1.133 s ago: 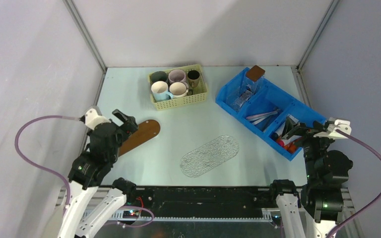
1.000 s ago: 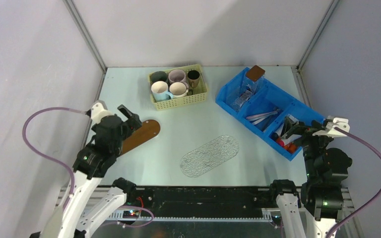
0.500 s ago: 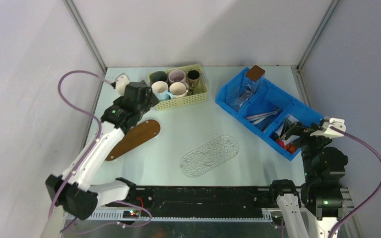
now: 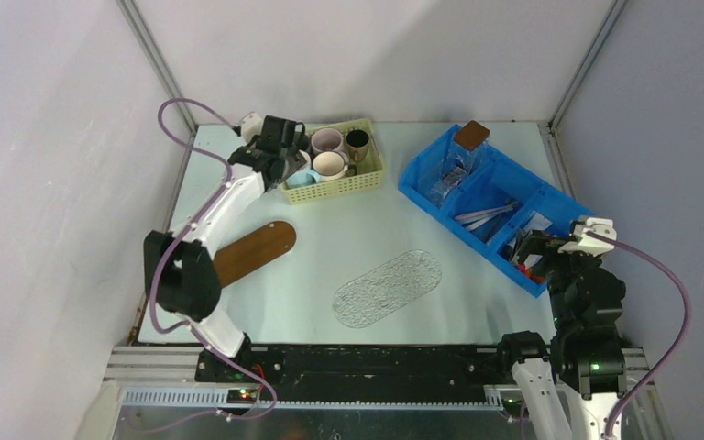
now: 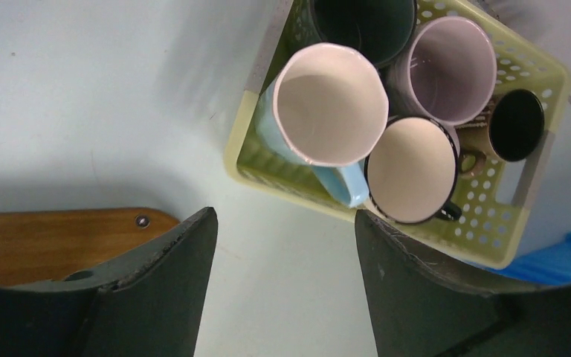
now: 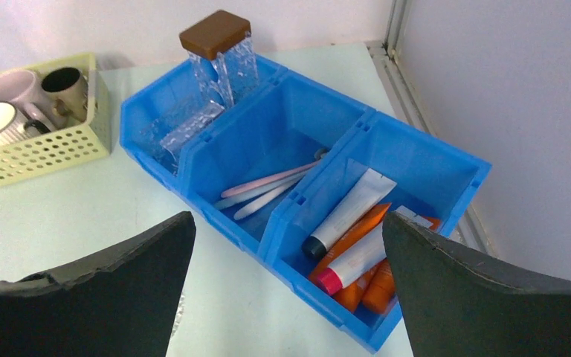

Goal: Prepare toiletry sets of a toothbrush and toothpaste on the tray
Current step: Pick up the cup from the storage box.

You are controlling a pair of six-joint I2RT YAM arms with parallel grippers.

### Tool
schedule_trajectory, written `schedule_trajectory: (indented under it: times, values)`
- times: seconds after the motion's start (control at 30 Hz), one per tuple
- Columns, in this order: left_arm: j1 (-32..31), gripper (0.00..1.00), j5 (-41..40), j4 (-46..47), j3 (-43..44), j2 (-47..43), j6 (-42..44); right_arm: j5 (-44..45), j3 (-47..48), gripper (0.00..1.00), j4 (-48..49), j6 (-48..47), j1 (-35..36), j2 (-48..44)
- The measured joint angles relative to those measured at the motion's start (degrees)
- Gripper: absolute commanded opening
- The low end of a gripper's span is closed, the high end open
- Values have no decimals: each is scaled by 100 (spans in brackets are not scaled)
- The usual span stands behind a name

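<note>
Above mug basket [image 5: 483, 234]: left gripper [image 5: 284, 223] apart, empty | by blue bin [image 6: 431, 149]: right gripper [image 6: 288, 223] apart, empty

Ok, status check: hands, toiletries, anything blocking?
Both hands open, holding nothing: left hand over the mug basket, right hand over the blue bin. Toothbrushes and tubes in the bin, none on the clear tray. Nothing in the way.
</note>
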Motion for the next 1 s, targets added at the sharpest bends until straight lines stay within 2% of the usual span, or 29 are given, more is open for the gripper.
schedule_trajectory:
  times: [0.4,0.77,0.93,1.0]
  values:
    - [319,56,219,44,1067,1569,-90,96,-262,99,4,-79,0,13]
    - [472,47,391,39,1338,2129,-149,234,-275,100,85,-212,11,262]
    - [520,46,422,11,1550,2378,-146,275,-352,99,173,-267,15,365]
    - [540,42,428,13,1587,2430,-146,286,-354,99,199,-269,15,413]
